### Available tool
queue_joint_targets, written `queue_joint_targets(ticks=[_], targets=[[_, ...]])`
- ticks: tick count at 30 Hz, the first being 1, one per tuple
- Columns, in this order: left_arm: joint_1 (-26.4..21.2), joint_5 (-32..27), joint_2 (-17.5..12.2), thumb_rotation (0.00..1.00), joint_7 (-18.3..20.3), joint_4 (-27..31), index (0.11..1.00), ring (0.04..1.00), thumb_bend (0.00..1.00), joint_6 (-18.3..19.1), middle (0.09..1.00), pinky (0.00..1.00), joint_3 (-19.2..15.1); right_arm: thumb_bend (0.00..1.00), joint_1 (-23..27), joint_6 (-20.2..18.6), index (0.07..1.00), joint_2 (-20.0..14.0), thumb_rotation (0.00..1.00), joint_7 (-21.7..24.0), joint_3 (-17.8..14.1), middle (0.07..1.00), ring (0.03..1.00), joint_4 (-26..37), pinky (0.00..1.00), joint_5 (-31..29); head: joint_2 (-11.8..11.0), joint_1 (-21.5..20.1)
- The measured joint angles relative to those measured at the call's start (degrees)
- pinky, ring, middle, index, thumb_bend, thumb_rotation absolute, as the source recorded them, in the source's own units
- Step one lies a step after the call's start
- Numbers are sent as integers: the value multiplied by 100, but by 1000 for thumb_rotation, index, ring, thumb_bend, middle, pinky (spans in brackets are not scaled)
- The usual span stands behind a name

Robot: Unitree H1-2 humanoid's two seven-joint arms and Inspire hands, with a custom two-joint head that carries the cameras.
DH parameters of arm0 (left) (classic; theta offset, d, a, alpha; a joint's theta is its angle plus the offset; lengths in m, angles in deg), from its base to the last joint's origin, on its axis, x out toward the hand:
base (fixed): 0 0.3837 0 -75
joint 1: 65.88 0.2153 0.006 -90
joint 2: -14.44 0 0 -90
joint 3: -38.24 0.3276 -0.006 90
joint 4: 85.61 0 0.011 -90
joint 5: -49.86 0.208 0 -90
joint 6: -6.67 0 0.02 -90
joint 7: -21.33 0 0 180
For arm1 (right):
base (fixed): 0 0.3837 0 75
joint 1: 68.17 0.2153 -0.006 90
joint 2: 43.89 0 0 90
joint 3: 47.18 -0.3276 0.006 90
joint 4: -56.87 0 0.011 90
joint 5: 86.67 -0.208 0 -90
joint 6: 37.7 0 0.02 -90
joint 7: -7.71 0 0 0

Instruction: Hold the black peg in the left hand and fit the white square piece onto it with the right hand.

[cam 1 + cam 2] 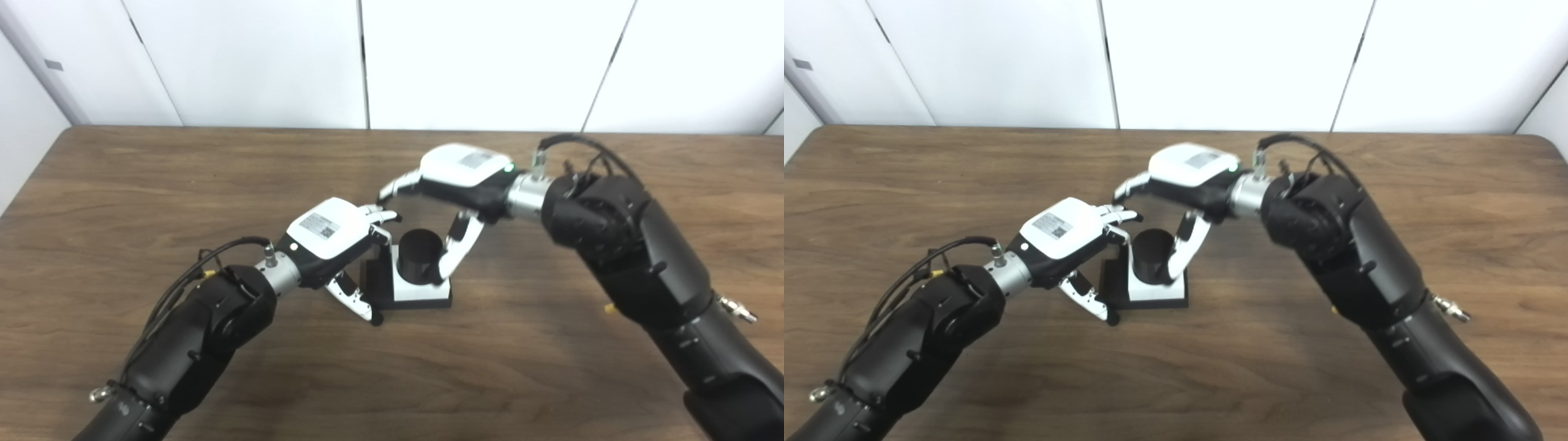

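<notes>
The black peg is a short upright cylinder on a flat black base at the table's middle. The white square piece sits around the peg's foot, lying on the base. My left hand is at the base's left edge, with its fingers at the back-left corner and its thumb at the front-left corner, holding the base. My right hand hovers behind and above the peg, fingers spread. Its thumb reaches down and touches the peg's right side.
The brown wooden table has its left edge near the white wall. White wall panels stand behind the far edge. Both black forearms come in low over the table's front corners.
</notes>
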State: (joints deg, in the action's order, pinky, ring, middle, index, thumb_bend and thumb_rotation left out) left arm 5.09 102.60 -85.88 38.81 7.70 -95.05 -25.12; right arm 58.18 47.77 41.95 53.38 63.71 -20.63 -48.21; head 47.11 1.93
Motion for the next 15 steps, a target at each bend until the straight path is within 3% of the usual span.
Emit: queue_joint_targets(ticks=[3, 8, 15], targets=[[0, 10, -3, 76, -41, -2, 490, 903, 521, -16, 913, 750, 1, 828, 131, -156, 814, -71, 274, -24, -301, 838, 820, 123, 691, -183, -18, 9], [0, 10, -9, 76, -49, -3, 490, 907, 521, -21, 913, 758, -10, 809, 187, -228, 799, -262, 307, -227, -720, 831, 782, 56, 627, -493, -26, -9], [-1, 3, -13, 75, -43, -3, 490, 907, 522, -30, 912, 758, -17, 750, -135, -236, 747, -370, 236, -846, -1302, 777, 751, -92, 640, -1002, -18, -61]])
